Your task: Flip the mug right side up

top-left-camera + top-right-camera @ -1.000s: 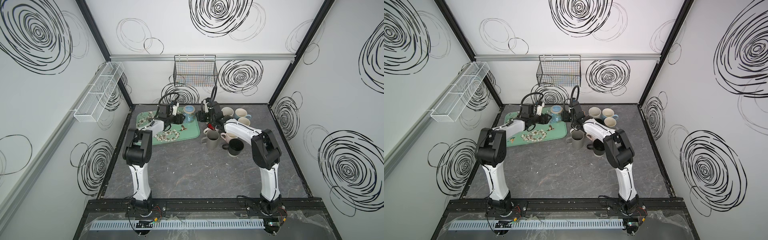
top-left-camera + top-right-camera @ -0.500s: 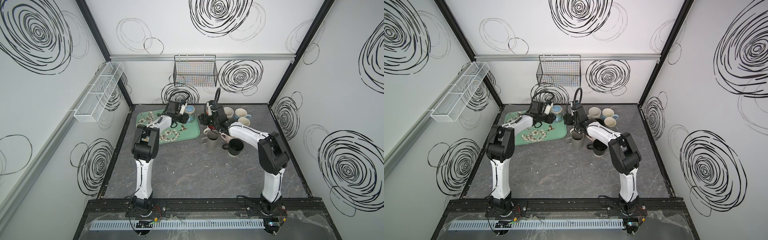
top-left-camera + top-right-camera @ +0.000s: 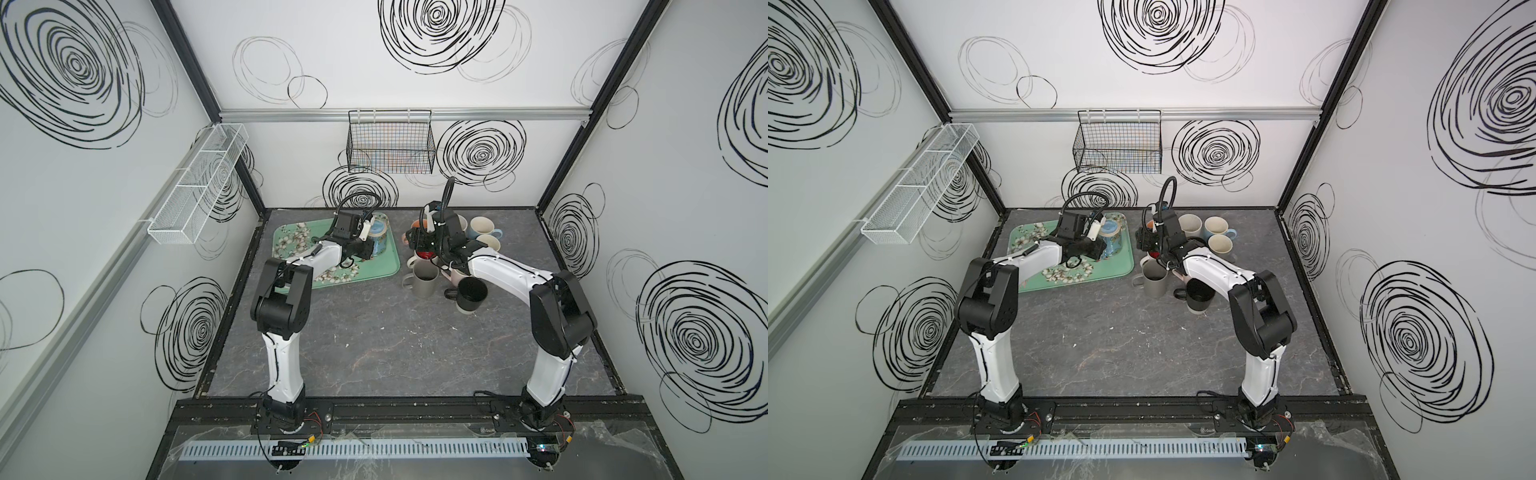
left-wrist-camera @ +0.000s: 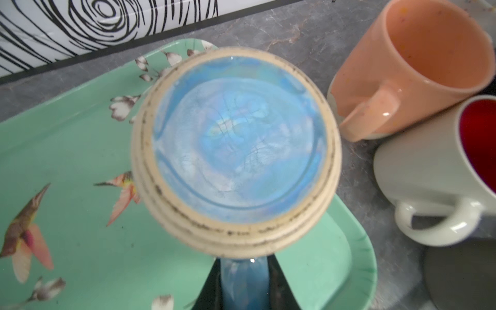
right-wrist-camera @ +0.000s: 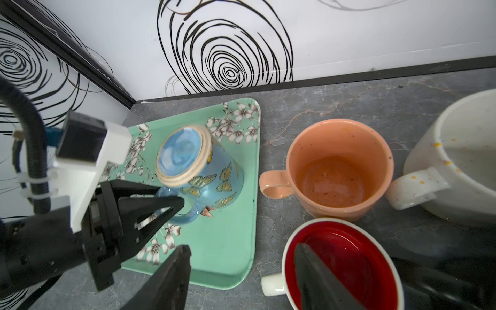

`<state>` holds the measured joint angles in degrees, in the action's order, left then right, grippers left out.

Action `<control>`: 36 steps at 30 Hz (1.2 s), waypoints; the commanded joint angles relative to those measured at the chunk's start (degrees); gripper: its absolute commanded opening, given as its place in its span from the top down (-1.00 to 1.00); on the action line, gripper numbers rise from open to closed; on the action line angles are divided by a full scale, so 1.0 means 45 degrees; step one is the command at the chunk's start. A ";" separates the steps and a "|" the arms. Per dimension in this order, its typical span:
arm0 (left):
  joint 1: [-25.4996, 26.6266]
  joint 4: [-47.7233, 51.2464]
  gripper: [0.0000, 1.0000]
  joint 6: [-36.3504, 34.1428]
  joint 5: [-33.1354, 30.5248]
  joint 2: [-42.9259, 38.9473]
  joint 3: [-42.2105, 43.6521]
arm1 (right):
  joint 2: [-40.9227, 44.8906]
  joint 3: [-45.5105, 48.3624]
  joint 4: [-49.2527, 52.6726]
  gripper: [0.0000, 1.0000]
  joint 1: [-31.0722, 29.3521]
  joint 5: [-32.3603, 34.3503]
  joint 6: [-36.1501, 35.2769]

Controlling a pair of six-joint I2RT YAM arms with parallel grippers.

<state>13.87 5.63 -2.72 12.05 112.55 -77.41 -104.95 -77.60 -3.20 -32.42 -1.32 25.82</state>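
Blue butterfly mug [image 5: 204, 171], one, inverted, base up, at the far corner of the green floral tray [image 5: 228, 241]; handle [image 4: 243, 281] pinched by the left gripper [image 5: 178, 206], a hold judged suited to righting it; right gripper [image 5: 241, 248] spread, empty, just beside the tray.

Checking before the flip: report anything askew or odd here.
The blue mug sits base-up on the tray, its handle pinched in the left jaws. Nothing looks spilled or broken.
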 commanded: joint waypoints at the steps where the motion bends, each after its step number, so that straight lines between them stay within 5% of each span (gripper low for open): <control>1: -0.0274 -0.2545 1.00 0.1299 0.0765 -0.1931 0.1136 | 0.1062 0.0339 -0.0600 -0.31 0.0005 -0.0100 0.0310; 10: -0.0917 -0.7879 1.00 0.5325 0.2668 -0.4859 0.5101 | 0.2878 0.2275 -0.1931 -0.30 0.0043 -0.1261 0.1238; 15: -0.1396 -1.2752 1.00 0.8568 0.3244 -0.5919 0.7044 | 0.3574 0.3023 -0.2778 -0.29 0.0001 -0.2176 0.1965; 23: -0.1700 -1.9738 1.00 1.3340 0.3717 -0.5996 0.7839 | 0.4270 0.3792 -0.4862 -0.31 -0.0271 -0.3452 0.3224; 31: -0.1092 -2.2722 1.00 1.5775 0.3655 -0.5493 0.7634 | 0.4325 0.3749 -0.6939 -0.36 -0.0775 -0.4736 0.3634; 36: -0.0301 -2.2638 1.00 1.5927 0.3752 -0.5383 0.7302 | 0.3814 0.3494 -0.8549 -0.39 -0.0917 -0.5667 0.4684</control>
<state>10.72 -81.38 66.52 28.40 88.84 -41.19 -87.07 -60.66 -34.06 -36.12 -23.18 43.29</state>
